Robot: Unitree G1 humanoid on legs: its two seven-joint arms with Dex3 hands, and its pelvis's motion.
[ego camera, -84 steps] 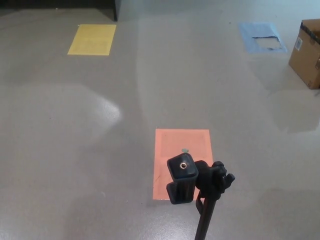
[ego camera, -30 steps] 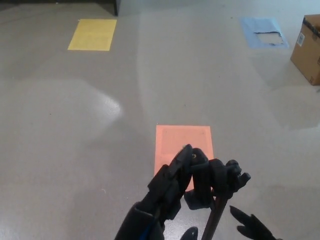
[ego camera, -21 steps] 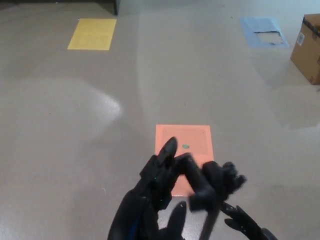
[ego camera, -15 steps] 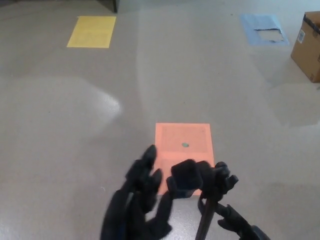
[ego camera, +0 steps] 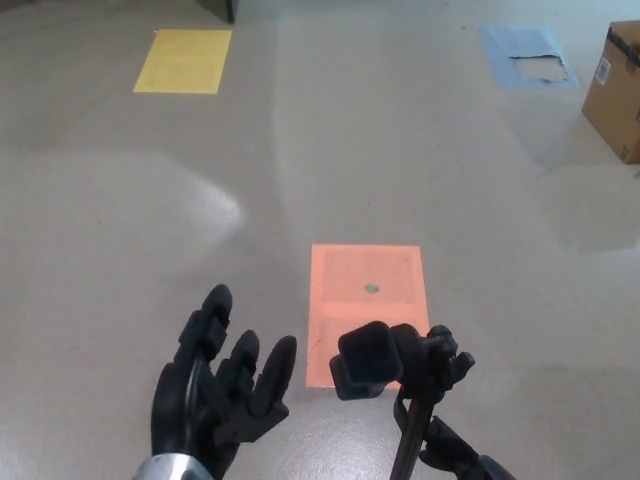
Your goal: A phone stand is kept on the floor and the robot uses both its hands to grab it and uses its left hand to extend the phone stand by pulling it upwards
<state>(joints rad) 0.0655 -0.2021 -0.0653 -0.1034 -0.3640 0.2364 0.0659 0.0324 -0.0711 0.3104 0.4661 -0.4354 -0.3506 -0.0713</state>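
Left hand (ego camera: 215, 395) hangs wide open beside the phone stand (ego camera: 385, 362) – holding nothing – while the right hand (ego camera: 452, 458) sits low by its pole, grip impossible to tell.

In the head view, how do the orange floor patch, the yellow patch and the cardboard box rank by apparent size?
1. Orange patch, clearly largest.
2. Yellow patch.
3. Cardboard box, though the picture edge cuts it off.
The orange one is nearest the camera, so true sizes stay unsure.

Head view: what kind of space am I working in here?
Probably an indoor lab or test hall. The bare grey floor carries coloured marker rectangles: yellow, blue and orange. A cardboard box sits at the right edge.
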